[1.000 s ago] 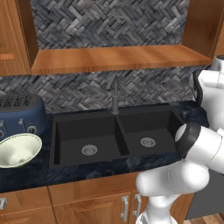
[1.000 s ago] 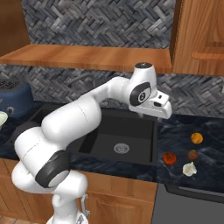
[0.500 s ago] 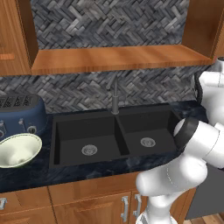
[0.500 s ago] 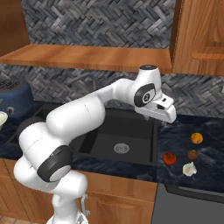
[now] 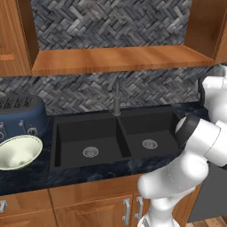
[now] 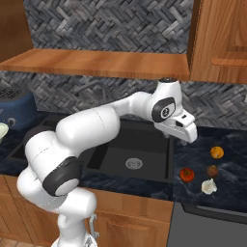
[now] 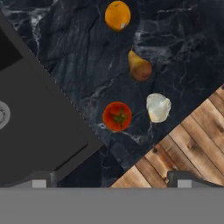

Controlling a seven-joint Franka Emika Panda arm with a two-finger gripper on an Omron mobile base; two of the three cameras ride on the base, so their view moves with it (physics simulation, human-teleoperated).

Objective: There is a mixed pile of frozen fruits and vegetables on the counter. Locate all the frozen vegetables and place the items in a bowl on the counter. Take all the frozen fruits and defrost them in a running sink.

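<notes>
The pile lies on the dark marbled counter (image 6: pixel 226 166) right of the black sink (image 6: pixel 135 154). It holds a red-orange tomato (image 7: pixel 117 116) (image 6: pixel 187 174), a pale garlic bulb (image 7: pixel 158 107) (image 6: pixel 208 186), a bright orange fruit (image 7: pixel 117 15) (image 6: pixel 217 152) and a brown pear-shaped piece (image 7: pixel 139 67) (image 6: pixel 212 170). My gripper (image 6: pixel 188 137) (image 7: pixel 112 181) hangs open above the sink's right edge, left of the pile, with nothing between its fingertips (image 7: pixel 183 178). The bowl (image 5: pixel 17 152), cream inside with a green rim, sits on the counter far left of the sink (image 5: pixel 115 137).
A slim dark faucet (image 5: pixel 116 97) stands behind the sink's divider. A blue toaster (image 5: pixel 20 117) sits behind the bowl. A wooden shelf (image 6: pixel 101 62) runs above the counter. In the hand view, wood floor (image 7: pixel 183 148) shows past the counter's front edge.
My hand has moved right and slightly down, from over the sink's right basin toward the pile. The jaws stayed open and the food items have not moved.
</notes>
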